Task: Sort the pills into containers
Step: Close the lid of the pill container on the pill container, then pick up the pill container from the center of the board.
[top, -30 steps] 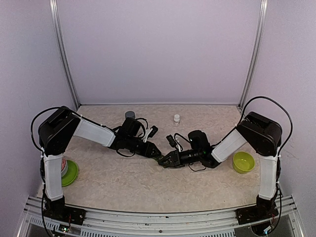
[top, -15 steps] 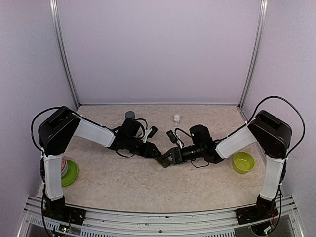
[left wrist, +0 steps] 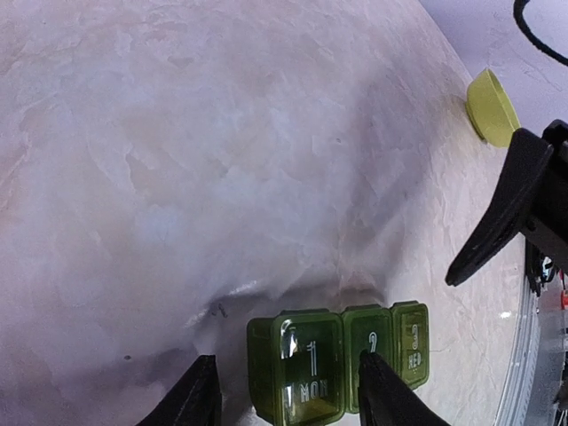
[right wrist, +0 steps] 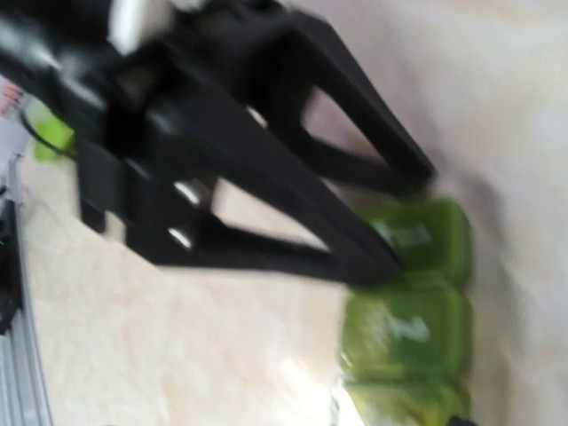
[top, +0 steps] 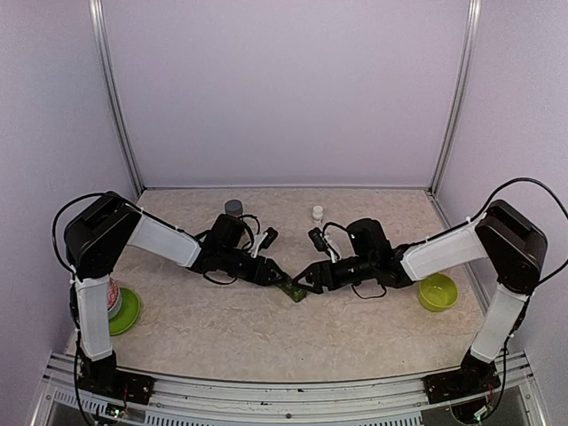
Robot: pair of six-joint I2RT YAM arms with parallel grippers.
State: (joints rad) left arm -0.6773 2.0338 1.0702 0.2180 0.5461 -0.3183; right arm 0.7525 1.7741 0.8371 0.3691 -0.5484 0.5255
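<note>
— Where is the pill box (top: 292,291)?
— Mid-table, with bare tabletop (top: 222,328) toward the near edge. The left gripper (top: 280,281) stands parted over its end compartment. The right gripper (top: 303,280) is parted, too.
— And the wrist views?
— The left shows 3 shut lids (left wrist: 306,368), numbered 1, 2, 3. The right is blurred.

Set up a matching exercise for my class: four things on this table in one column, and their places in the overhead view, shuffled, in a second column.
Things
1. pill box
2. lime-green bowl
3. small white bottle
4. grey cylinder

Places
A. at the back, left of centre
B. on the right side
C. in the middle
D. at the back, right of centre

Pairs: 1-C, 2-B, 3-D, 4-A
</note>
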